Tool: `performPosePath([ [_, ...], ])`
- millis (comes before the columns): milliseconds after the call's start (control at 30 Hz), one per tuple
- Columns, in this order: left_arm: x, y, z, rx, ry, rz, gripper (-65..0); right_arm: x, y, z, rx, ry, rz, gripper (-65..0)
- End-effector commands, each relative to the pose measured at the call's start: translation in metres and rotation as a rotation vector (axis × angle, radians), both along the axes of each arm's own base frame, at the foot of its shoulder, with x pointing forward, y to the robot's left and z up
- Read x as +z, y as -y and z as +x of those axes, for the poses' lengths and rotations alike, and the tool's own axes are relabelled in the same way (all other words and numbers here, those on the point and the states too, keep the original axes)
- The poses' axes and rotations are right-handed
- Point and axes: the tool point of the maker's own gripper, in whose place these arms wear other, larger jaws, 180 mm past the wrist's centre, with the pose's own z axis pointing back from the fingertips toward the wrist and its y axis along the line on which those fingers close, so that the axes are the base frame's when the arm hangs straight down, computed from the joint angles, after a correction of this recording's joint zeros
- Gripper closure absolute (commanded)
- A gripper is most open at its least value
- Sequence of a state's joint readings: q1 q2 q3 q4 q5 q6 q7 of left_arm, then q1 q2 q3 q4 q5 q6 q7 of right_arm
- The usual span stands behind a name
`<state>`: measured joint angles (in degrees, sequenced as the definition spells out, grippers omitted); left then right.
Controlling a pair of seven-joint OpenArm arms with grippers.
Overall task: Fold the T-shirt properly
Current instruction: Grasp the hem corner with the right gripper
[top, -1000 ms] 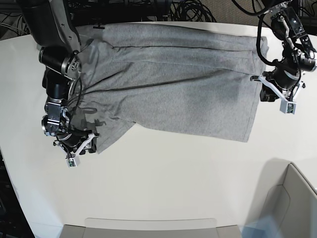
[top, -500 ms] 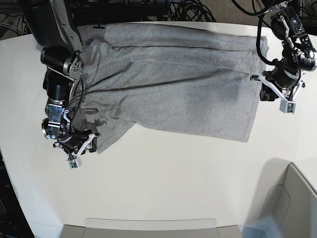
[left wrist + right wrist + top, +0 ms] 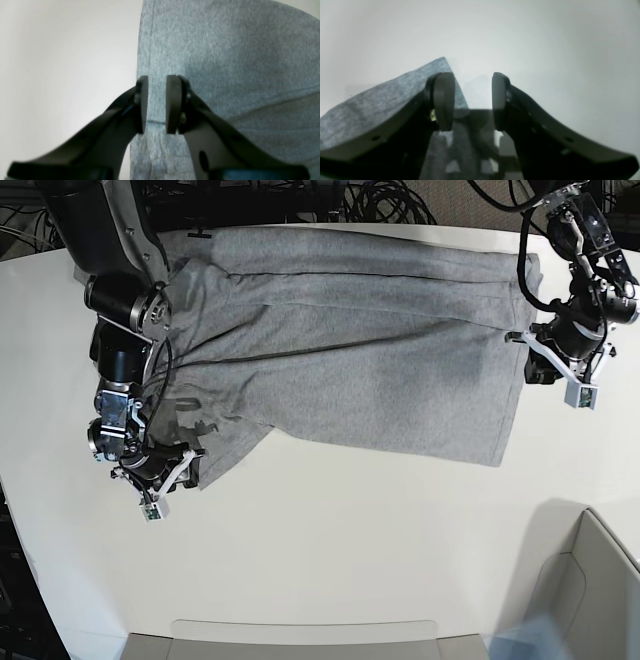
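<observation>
The white tabletop (image 3: 330, 550) carries everything. Spread across its far half lies the heather-grey T-shirt (image 3: 360, 360), rumpled, with long creases running across it and one lower corner hanging in a slanted flap toward the near edge. No lettering shows on the side facing up. A pale bin (image 3: 585, 590) sits well clear of the T-shirt at the tabletop's near corner.

At the T-shirt's hem edge the left gripper (image 3: 157, 105) points down, its jaws set a narrow gap apart well above the fabric border; the stitched hem lies far below the two pads, with nothing between them.

At the T-shirt's opposite end, by the slanted flap, the right gripper (image 3: 473, 101) stands with its jaws wide apart; one finger (image 3: 442, 100) rests against the cloth corner, the other over bare tabletop, nothing between them
</observation>
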<state>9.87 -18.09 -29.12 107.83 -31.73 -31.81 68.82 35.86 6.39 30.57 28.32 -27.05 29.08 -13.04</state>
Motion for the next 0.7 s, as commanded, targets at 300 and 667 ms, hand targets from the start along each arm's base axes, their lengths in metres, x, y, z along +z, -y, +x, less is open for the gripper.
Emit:
performPosePath([
  [300,0.013,0.000,0.009,-0.012,0.050,0.008,-12.5,-0.010,-0.022,-0.014,0.099,-0.099,0.010,-25.2],
  [667,0.030,-0.002,0.030,-0.010,0.112,0.012,-25.5,-0.046,-0.014,-0.052,0.095,-0.185,0.002,-25.2],
])
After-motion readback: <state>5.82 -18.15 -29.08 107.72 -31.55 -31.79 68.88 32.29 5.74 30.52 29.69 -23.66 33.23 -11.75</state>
